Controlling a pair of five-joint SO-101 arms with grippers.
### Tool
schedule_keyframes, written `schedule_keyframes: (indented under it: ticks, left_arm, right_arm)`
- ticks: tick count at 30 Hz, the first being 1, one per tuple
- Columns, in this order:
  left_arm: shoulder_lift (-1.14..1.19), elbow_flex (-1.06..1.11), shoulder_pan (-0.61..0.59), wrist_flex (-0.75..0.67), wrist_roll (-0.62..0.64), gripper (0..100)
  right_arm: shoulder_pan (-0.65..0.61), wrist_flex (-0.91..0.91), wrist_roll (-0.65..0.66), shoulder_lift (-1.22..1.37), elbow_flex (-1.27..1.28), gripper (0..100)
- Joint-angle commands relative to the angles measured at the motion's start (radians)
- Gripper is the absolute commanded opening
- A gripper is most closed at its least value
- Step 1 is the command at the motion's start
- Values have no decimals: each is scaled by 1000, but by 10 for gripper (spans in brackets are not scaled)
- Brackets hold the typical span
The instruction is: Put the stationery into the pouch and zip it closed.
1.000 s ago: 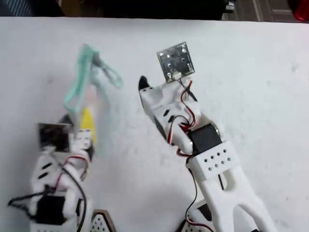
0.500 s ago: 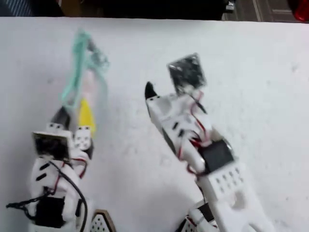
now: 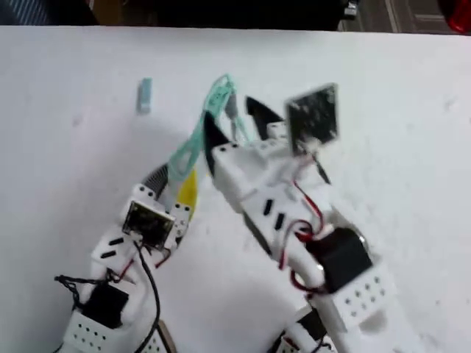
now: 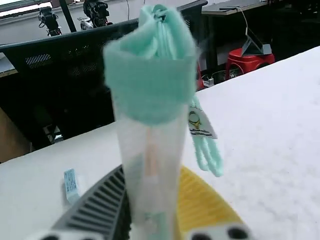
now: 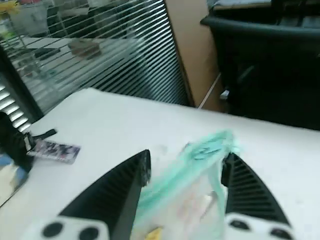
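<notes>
The pouch (image 4: 150, 165) is translucent plastic edged with mint cloth; the table (image 4: 270, 125) looks matt.

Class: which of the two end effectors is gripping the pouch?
The left end effector, shut on the pouch; the right end effector stands open astride its teal top.

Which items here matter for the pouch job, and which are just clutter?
Job: pouch, held by left end effector; right end effector, open astride it; small blue block, likely stationery.
Clutter: printed packet; red stool beyond the table.
</notes>
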Motion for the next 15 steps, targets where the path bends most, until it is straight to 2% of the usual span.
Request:
schedule_keyframes:
  ticks: [1, 6, 12, 15]
  left_arm:
    - [-13, 3, 13, -46, -9, 24]
    - [-15, 9, 15, -46, -9, 24]
    - [-15, 9, 13, -46, -9, 24]
    - [-15, 9, 15, -46, -9, 24]
  right_arm:
    - [-58, 119, -54, 133, -186, 232]
    - [-58, 248, -112, 364, -370, 310]
    - [-45, 378, -109, 529, -525, 307]
    - [-42, 375, -107, 581, -539, 241]
